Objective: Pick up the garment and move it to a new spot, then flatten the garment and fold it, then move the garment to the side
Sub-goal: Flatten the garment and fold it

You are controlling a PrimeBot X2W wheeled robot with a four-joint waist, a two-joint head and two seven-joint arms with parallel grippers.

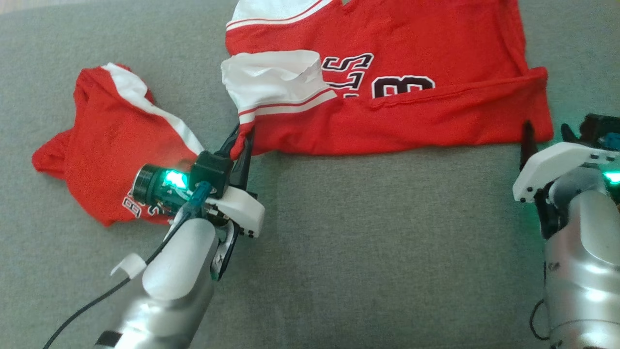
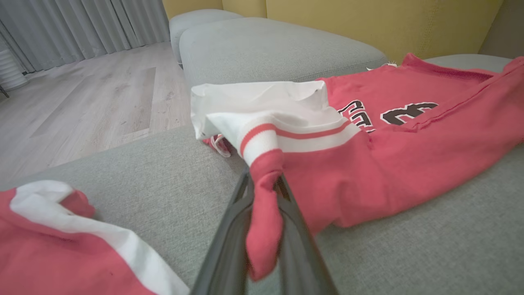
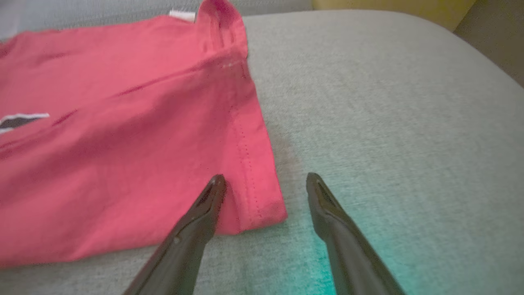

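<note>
Grey woven cushion (image 1: 339, 252): sofa seat, bearing all items below.

Jersey (image 1: 436, 116): red, white sleeve trim, black lettering and a numeral. It lies spread across the far half of the cushion. The near edge appears turned up in a band over the print, and one white sleeve is bunched at the left corner.

Second jersey (image 1: 111, 145): same colours, crumpled, well apart to the left, partly under the left wrist.

Left fingers (image 2: 229, 233): pressed together, pinching a tongue of red cloth at the jersey's near left corner, just below the sleeve.

Right fingers (image 3: 192, 229): spread wide, holding nothing. One tip rests on the cloth by the hem, the other over bare cushion just beside the near right corner.

Progress, as judged: the jersey looks placed and largely flattened. One corner is gripped and the other not yet, so most of the fold and the move aside are left.

Views: the head view gives both corners and the print together. The left wrist view adds cloth running down between the fingers, a wood floor (image 2: 82, 106), curtains (image 2: 61, 28) and a yellow backrest (image 2: 368, 24). The right wrist view adds hem stitching.
</note>
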